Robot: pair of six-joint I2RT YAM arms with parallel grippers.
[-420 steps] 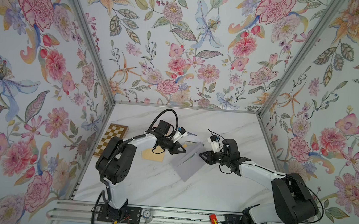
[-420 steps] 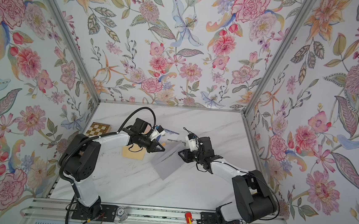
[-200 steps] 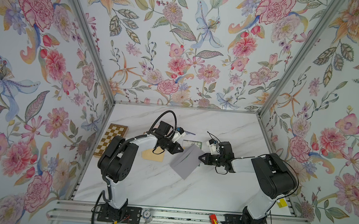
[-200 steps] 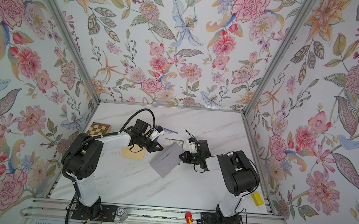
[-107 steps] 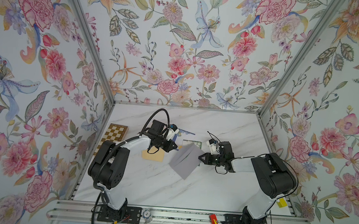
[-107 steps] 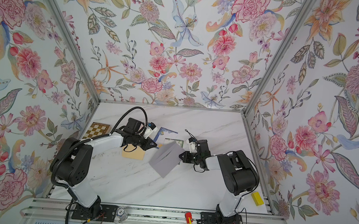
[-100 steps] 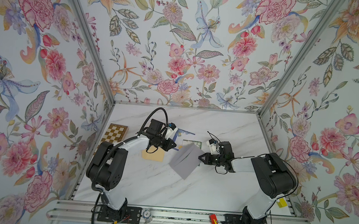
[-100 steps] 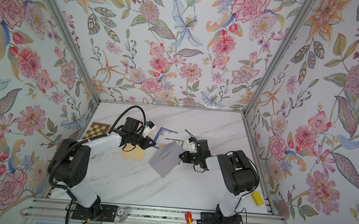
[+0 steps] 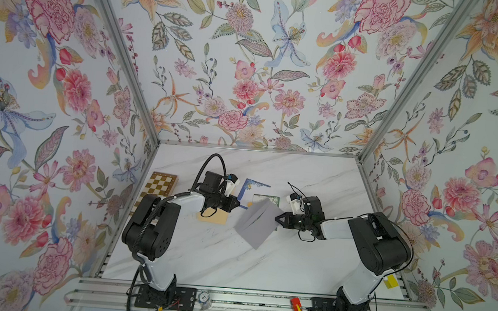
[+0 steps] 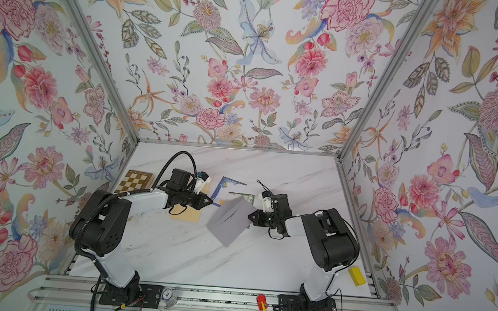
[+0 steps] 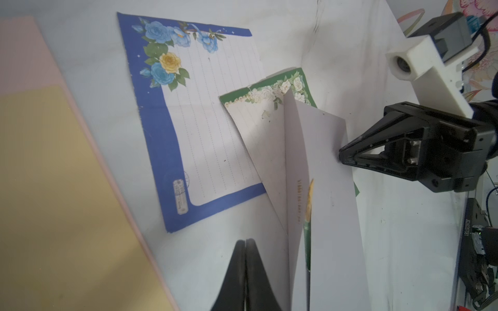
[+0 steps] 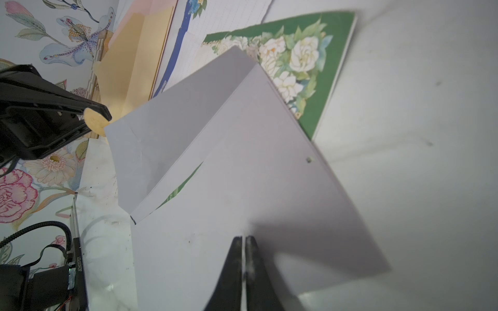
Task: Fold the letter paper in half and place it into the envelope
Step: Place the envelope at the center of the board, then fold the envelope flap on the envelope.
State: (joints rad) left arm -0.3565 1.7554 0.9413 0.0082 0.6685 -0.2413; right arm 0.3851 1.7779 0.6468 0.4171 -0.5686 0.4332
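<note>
A pale grey envelope (image 9: 256, 223) (image 10: 230, 221) hangs tilted over mid-table with its flap (image 12: 172, 129) open. My right gripper (image 9: 276, 219) (image 12: 244, 238) is shut on its right edge. A sliver of green letter paper (image 11: 306, 237) (image 12: 183, 185) shows inside the envelope's mouth. My left gripper (image 9: 238, 205) (image 11: 245, 241) is shut and empty. It sits just left of the envelope, apart from it. A green sheet with white flowers (image 11: 269, 91) (image 12: 310, 53) lies flat under the envelope.
A blue-bordered lined sheet (image 9: 253, 187) (image 11: 204, 107) lies behind the envelope. A yellow envelope on a pink one (image 9: 212, 217) (image 11: 54, 188) lies under my left arm. A chessboard (image 9: 160, 185) sits by the left wall.
My left gripper has pulled back to the left, away from the envelope's flap, and closed fully. My right gripper and the envelope have stayed put over the last second.
</note>
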